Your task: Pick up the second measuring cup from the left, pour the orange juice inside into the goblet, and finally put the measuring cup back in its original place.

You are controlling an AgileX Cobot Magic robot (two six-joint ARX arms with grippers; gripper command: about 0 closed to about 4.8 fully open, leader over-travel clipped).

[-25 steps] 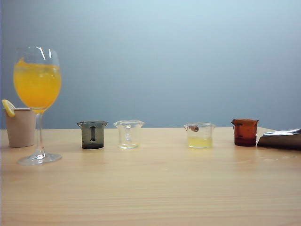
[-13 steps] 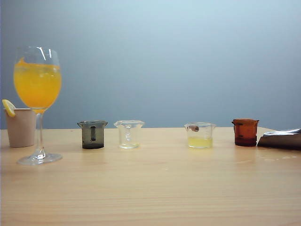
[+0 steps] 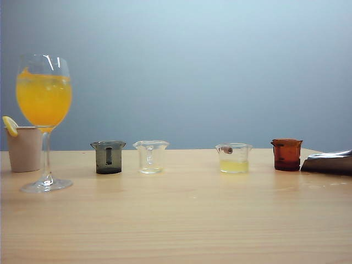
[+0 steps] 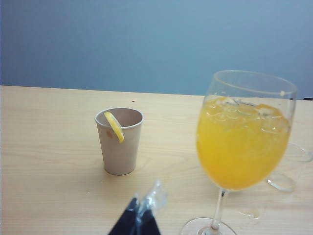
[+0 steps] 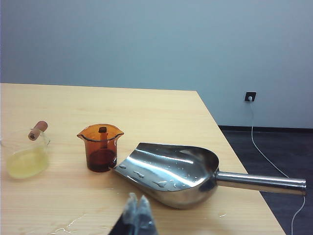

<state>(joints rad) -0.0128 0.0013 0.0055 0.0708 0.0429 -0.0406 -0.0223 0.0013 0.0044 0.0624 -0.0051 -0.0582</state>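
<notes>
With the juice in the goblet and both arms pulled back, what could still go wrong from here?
1. The goblet is about three-quarters full on a thin stem; a nudge may tip or spill it.
2. The left tool, shut, sits close to the goblet's foot, so a careless move could clip it.
3. The right tool, shut, is just in front of the steel scoop and amber cup; moving forward could shove them.

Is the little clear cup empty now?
Empty: the clear cup stands upright and see-through, and the orange juice fills the goblet.
</notes>
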